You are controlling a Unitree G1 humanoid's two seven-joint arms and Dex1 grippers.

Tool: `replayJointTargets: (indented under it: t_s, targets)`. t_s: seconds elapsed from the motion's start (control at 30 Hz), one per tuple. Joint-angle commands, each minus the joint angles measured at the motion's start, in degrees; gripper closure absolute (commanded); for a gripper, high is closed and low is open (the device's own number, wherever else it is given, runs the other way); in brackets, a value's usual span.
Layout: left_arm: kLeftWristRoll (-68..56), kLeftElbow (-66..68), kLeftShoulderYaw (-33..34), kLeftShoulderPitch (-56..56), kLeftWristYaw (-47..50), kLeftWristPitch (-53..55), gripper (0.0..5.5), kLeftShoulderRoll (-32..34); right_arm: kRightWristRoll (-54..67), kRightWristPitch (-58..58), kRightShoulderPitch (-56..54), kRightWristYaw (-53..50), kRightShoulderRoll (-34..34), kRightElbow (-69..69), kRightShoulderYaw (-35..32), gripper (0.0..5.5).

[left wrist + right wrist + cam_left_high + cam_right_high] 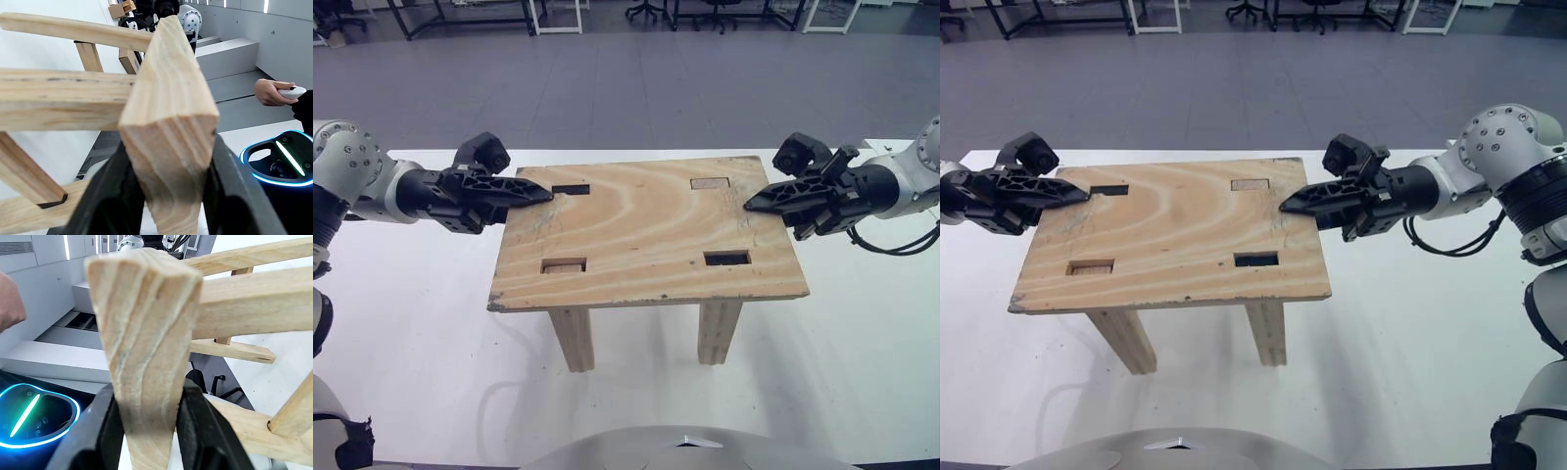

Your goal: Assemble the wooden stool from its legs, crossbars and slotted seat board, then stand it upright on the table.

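The left arm [367, 181] comes in from the robot's left side. It lies almost flat and points in toward the middle. The black left gripper [536, 194] sits at the left edge of the seat board [636, 235]. Its two fingers [105, 196] press on both sides of the wood. The right arm [901, 186] comes in from the right side the same way, tipped down a little. The right gripper [756, 205] sits at the right edge of the board. Its fingers [100, 431] squeeze the wood between them too. Both grippers are at about the same height and face each other.
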Motion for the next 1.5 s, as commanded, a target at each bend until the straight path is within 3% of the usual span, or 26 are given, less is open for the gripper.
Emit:
replayJointTargets:
  t_s: [0.03, 0.07, 0.1, 0.3, 0.47, 0.53, 0.57, 0.63, 0.67, 0.73, 0.87, 1.03, 1.2, 1.5]
  targets:
    - [5.4, -4.1, 4.6, 5.8, 3.0, -1.3, 4.19, -4.2, 9.7, -1.0, 8.5, -5.1, 3.1, -2.2, -6.8, 4.16]
    - [8.2, -4.4, 5.9, 7.4, 4.3, -2.2, 4.19, -4.8, 9.7, -1.9, 11.0, -8.0, 3.0, -3.0, -8.2, 4.16]
    - [10.4, -3.5, 7.2, 8.3, 5.1, -2.8, 3.82, -5.5, 9.7, -3.0, 13.7, -11.0, 2.8, -3.9, -9.8, 3.8]
    - [20.1, 2.7, 14.3, 9.2, 3.7, -4.5, 2.81, -6.9, 9.7, -5.9, 25.0, -23.5, 0.4, -4.1, -21.3, 2.68]
    - [21.7, 6.1, 29.5, 13.8, 6.5, -5.7, 1.92, -3.7, 5.7, -8.6, 37.0, -27.1, -6.6, -4.0, -35.8, 1.7]
    - [22.8, 7.3, 40.5, 19.9, 9.9, -13.6, 1.57, -1.6, 1.7, -17.4, 43.7, -29.3, -6.5, -5.0, -47.1, 1.42]
    - [25.3, 5.7, 47.0, 25.7, 14.5, -22.6, 1.38, -2.7, -2.3, -25.5, 48.1, -32.7, -3.9, -7.6, -53.6, 1.42]
    - [34.3, 0.5, 57.8, 38.4, 31.2, -46.5, 1.19, -12.0, -16.7, -47.5, 56.3, -44.2, 8.3, -15.8, -61.8, 1.42]
    - [39.6, -2.2, 59.8, 43.5, 38.2, -57.6, 1.19, -16.7, -25.2, -56.9, 58.4, -48.3, 14.1, -18.7, -61.4, 1.42]
    - [47.2, -4.4, 61.4, 48.8, 52.5, -71.2, 1.19, -25.3, -46.5, -75.8, 59.5, -54.9, 23.0, -18.2, -54.3, 1.42]
    - [61.0, 0.6, 55.0, 50.6, 64.7, -86.8, 1.19, -31.0, -64.5, -91.6, 54.9, -61.6, 33.7, -6.8, -50.5, 1.42]
    - [63.3, 8.6, 59.7, 47.6, 68.3, -93.1, 1.19, -32.2, -75.9, -101.4, 47.9, -62.9, 41.3, 5.3, -52.3, 1.42]
    - [65.5, 12.9, 60.8, 44.7, 66.8, -95.7, 1.19, -31.2, -85.2, -106.9, 47.9, -63.2, 46.3, 8.4, -51.7, 1.42]
    - [68.8, 12.5, 59.4, 39.9, 70.7, -95.8, 1.19, -34.9, -89.2, -106.8, 43.7, -61.1, 43.2, 16.5, -59.0, 1.42]
